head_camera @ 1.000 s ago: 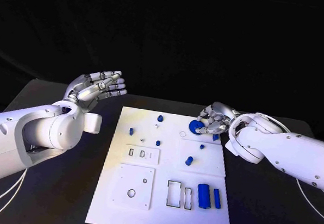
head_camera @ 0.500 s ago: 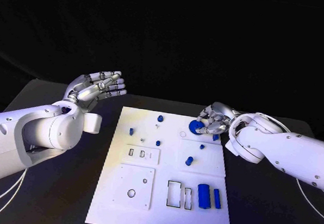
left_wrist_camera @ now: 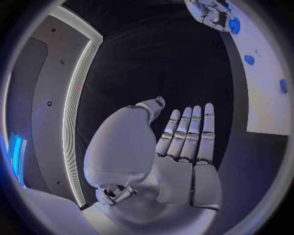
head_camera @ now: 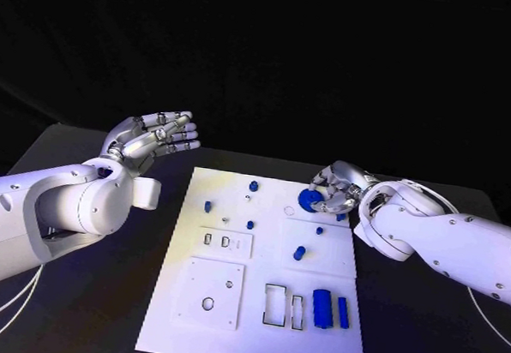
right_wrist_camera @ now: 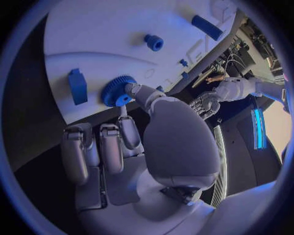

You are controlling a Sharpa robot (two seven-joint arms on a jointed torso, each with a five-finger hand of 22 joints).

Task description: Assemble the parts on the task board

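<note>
The white task board (head_camera: 256,336) lies in the middle of the black table. At its far right corner my right hand (head_camera: 336,187) pinches a round blue gear (head_camera: 309,202) between thumb and a finger, right at the board's surface. The right wrist view shows that gear (right_wrist_camera: 116,91) at the fingertips (right_wrist_camera: 132,89), with a blue block (right_wrist_camera: 78,86) beside it. My left hand (head_camera: 155,136) is raised to the left of the board, palm facing sideways, fingers straight and apart, holding nothing (left_wrist_camera: 183,142).
Several small blue pegs (head_camera: 255,183) stand or lie on the board's far half, one oval piece (head_camera: 299,253) at mid right. Two blue bars (head_camera: 320,308) lie beside rectangular slots (head_camera: 278,306) near the front. Inset plates (head_camera: 211,294) sit on the left.
My right forearm has shifted a little toward the board, and the hand stays on the gear. The left arm has not moved.
</note>
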